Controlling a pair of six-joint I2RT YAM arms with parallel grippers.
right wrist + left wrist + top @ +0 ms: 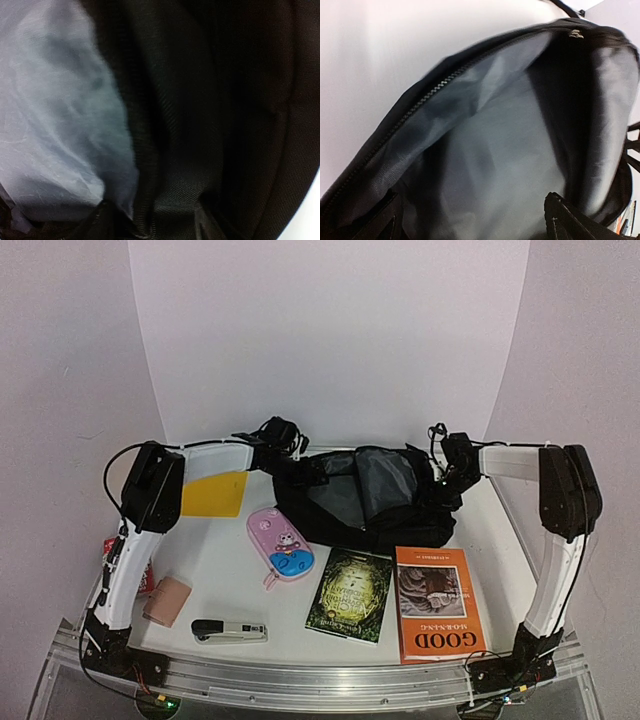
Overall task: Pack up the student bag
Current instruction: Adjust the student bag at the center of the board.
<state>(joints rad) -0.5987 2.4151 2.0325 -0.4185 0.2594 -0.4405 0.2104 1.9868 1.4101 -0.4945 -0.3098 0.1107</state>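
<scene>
Bag point(365, 495) open at table's point(220, 560) 12 o'clock, looks empty; pencil case point(282, 545), stapler point(229, 630), green book point(350, 595), orange book point(435, 602) still unpacked; L gripper point(303, 470) spread, R gripper point(445, 485) partly open.

Pencil case point(281, 546), stapler point(229, 630), orange book point(438, 602).

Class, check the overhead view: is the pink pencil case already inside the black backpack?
No, the pink pencil case lies on the table in front of the backpack, beside the green book.
</scene>
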